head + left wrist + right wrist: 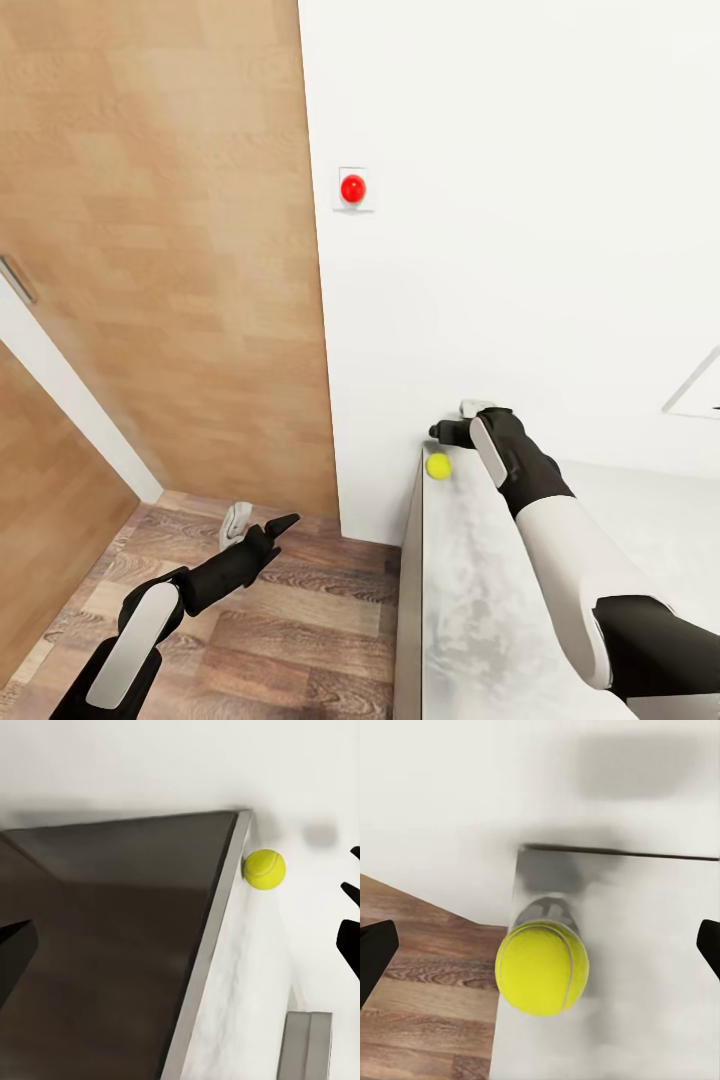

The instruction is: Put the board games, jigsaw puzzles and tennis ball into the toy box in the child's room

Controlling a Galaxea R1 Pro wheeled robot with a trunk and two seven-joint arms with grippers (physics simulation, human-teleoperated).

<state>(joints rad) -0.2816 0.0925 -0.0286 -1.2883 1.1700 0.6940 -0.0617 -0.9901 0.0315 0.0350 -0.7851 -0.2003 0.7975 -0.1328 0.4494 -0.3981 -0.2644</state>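
Hovering w/ jaws spread, right gripper (540, 945) hung over small yellow-green tennis ball (438, 466) at pale grey table (480, 600) corner — not yet grabbed, boxing left.

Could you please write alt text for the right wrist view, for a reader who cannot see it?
A yellow-green tennis ball sits at the very edge of the pale grey table, near its corner by a white wall, seen from close above. The right gripper's two dark fingertips stand wide apart on either side of the ball, not touching it, with wood floor below the table edge.
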